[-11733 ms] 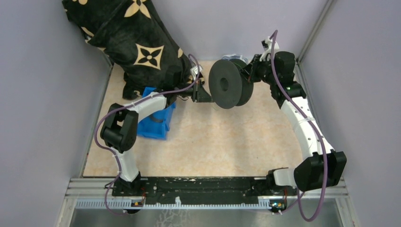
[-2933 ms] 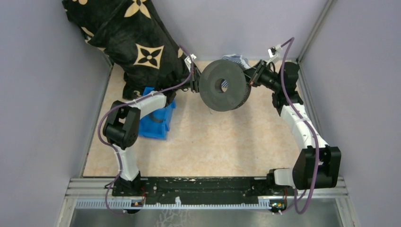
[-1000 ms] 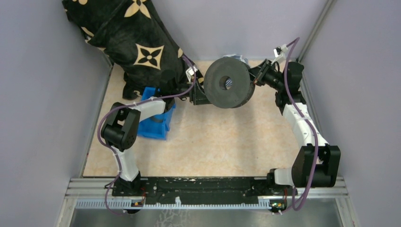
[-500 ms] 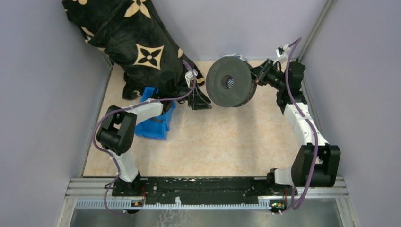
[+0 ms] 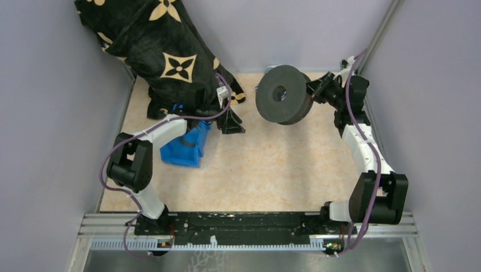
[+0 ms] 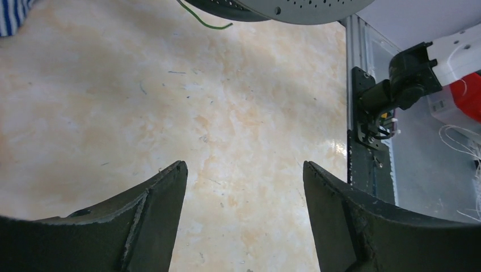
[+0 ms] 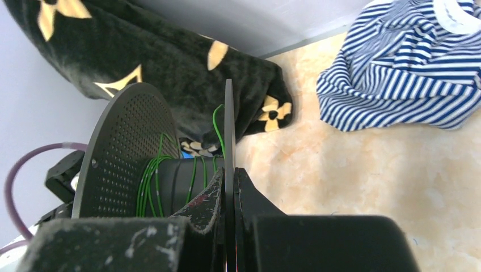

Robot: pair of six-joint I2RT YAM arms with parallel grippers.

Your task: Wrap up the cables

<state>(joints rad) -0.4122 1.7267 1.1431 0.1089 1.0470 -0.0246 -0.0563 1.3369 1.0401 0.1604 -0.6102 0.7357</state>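
Observation:
The cables are a thin green wire wound in several turns (image 7: 152, 180) round the hub of a black spool (image 5: 282, 94). A short loose end (image 6: 205, 22) hangs under the spool's rim (image 6: 295, 5). My right gripper (image 7: 230, 182) is shut on the spool's thin near flange and holds it above the table at the back right (image 5: 311, 93). My left gripper (image 6: 243, 165) is open with nothing between its fingers. It hangs over bare table (image 5: 231, 126), left of the spool and apart from it.
A black cloth with gold flowers (image 5: 153, 45) is heaped in the back left corner, with a blue bin (image 5: 184, 148) in front of it under my left arm. A blue-and-white striped cloth (image 7: 408, 68) lies behind the spool. Grey walls close in three sides.
My left gripper has drawn back left, away from the spool, and its jaws have spread wider. My right arm has carried the spool a little to the right.

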